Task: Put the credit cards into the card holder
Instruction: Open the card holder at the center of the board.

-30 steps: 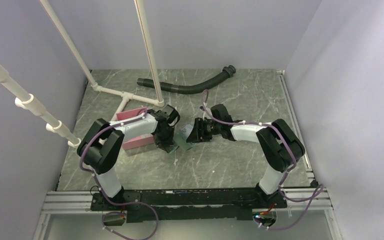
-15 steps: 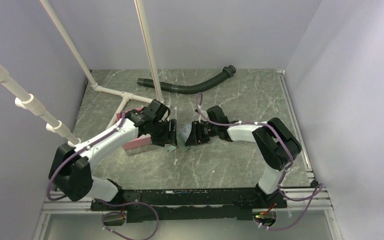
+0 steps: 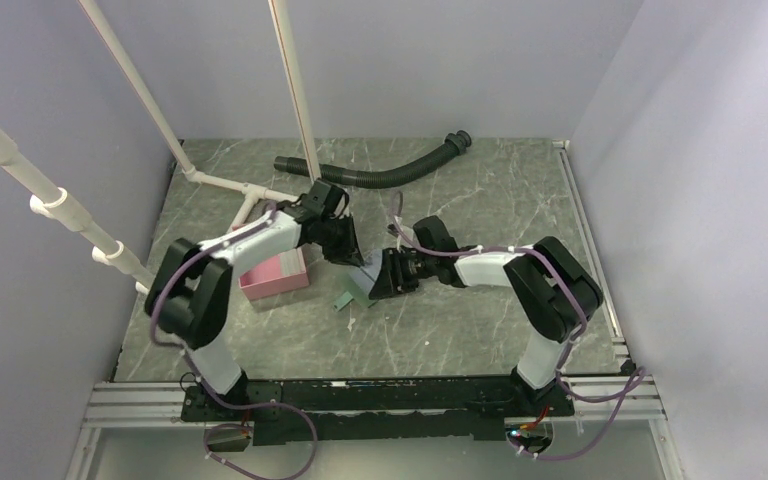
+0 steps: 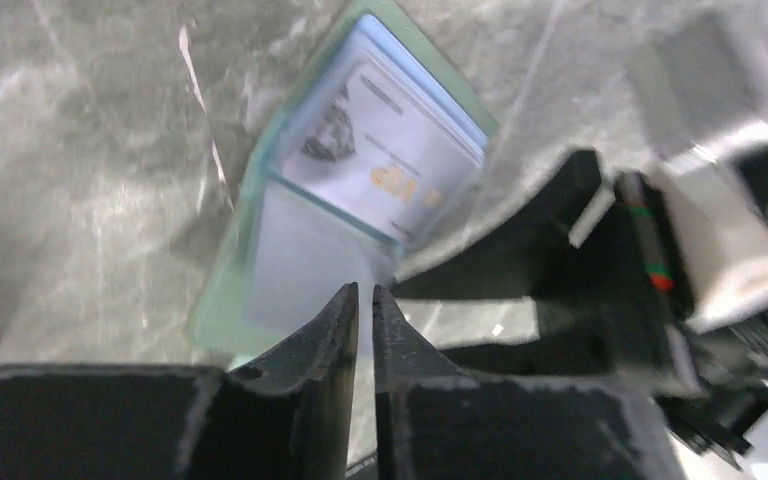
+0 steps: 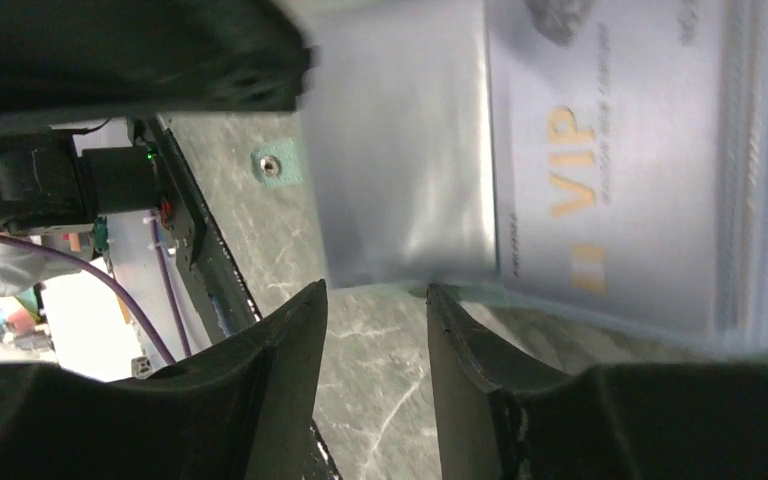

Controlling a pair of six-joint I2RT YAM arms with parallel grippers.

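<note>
Left wrist view: left gripper [image 4: 365, 300], jaws nearly together and empty, above the glossy card holder [image 4: 345, 215]; silver VIP card [image 4: 390, 150] inside. Right gripper's [image 5: 375, 300] jaws parted.

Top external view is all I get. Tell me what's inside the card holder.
Observer: The card holder is folded open; a pale card lettered VIP in orange sits in its pocket.
Operator: Report the left fingers.
Observer: The left fingers are nearly together, with a thin gap and nothing between them, over the holder.
Operator: Now the right fingers.
Observer: The right fingers stand apart at the holder's edge; only table shows between them.
</note>
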